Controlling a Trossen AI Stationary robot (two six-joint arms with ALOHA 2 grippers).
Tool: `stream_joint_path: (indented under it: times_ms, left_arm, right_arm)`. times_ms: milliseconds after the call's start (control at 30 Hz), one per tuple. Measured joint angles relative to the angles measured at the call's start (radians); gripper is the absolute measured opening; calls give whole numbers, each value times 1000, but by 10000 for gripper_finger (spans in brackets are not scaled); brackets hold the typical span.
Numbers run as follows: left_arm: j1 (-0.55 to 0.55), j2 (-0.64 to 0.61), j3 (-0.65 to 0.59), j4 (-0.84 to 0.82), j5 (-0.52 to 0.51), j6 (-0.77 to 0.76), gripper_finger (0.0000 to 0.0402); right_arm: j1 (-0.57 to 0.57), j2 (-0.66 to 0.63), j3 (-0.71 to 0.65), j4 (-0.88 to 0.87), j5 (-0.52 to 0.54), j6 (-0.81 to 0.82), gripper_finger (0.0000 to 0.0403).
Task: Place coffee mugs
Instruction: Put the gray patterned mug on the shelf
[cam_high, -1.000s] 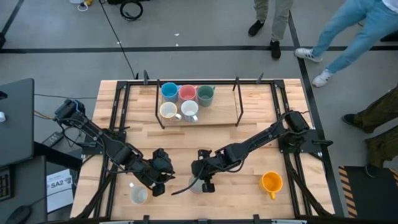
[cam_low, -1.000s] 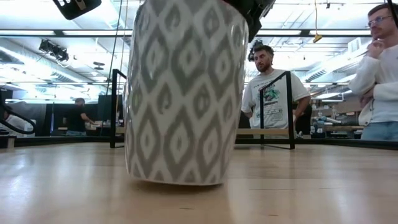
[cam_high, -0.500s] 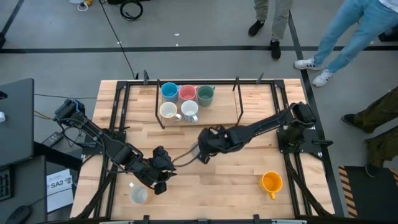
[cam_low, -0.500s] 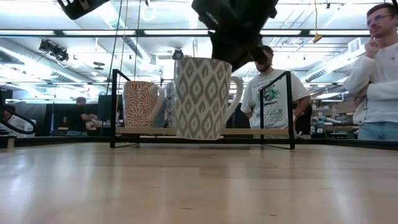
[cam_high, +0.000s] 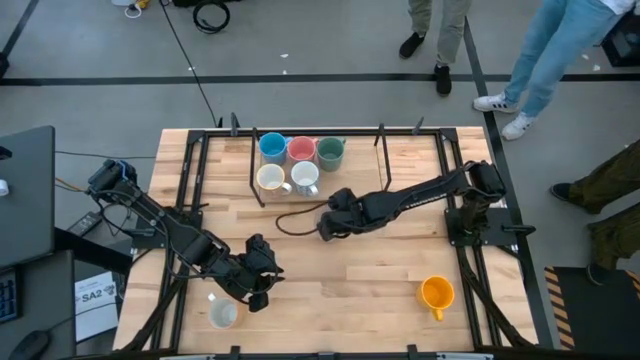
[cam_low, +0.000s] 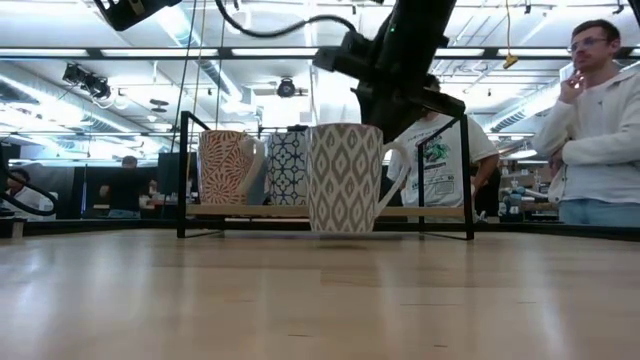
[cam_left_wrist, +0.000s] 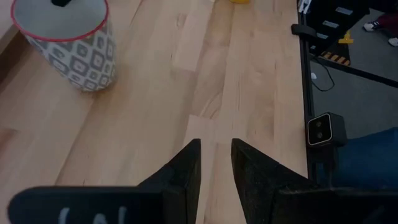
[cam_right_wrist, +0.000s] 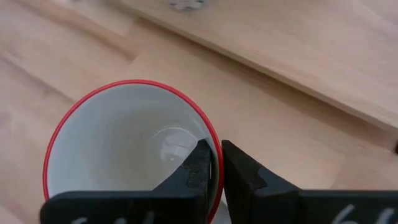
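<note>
My right gripper (cam_high: 330, 226) is shut on a grey-and-white diamond-patterned mug (cam_low: 345, 178) with a red rim (cam_right_wrist: 124, 87), just in front of the wooden tray (cam_high: 350, 185) at the table's far side. Its handle (cam_low: 397, 175) points sideways. On the tray stand a blue mug (cam_high: 271, 147), a pink mug (cam_high: 301, 150), a dark green mug (cam_high: 330, 152) and two white mugs (cam_high: 270, 179) (cam_high: 305, 177). An orange mug (cam_high: 436, 292) stands near right, a pale mug (cam_high: 222, 313) near left. My left gripper (cam_left_wrist: 216, 162) hovers open by the pale mug, holding nothing. My right gripper pinches the mug's wall at the rim (cam_right_wrist: 214, 140), one finger (cam_right_wrist: 199, 163) inside the mug and one (cam_right_wrist: 241, 169) outside. It comes from above, pointing down. The mug stays upright with its base at table height; whether it rests on the wood I cannot tell.
A black metal frame (cam_high: 382, 160) stands over the tray, with posts on either side (cam_low: 183, 175) (cam_low: 467, 175). People stand beyond the table's far edge (cam_low: 600, 120). Bare wood lies between the two arms and along the near edge (cam_high: 340, 300).
My right gripper has carried the patterned mug from the middle of the near edge toward the far edge, lifted clear on the way, and has come down with it in front of the tray. The grip has stayed shut. My left arm has kept still.
</note>
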Motion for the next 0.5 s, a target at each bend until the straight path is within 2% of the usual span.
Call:
stream_joint_path:
  times_ms: [167,367,500]
  left_arm:
    - [0,0,1,1,-10,41,96]
    - [1,0,1,1,-107,99,96]
    - [9,0,1,1,-125,103,96]
  right_arm:
    - [-12,0,-41,3,-4,55,36]
    - [-12,-6,-77,12,7,98,38]
    - [-12,-6,-78,21,6,87,41]
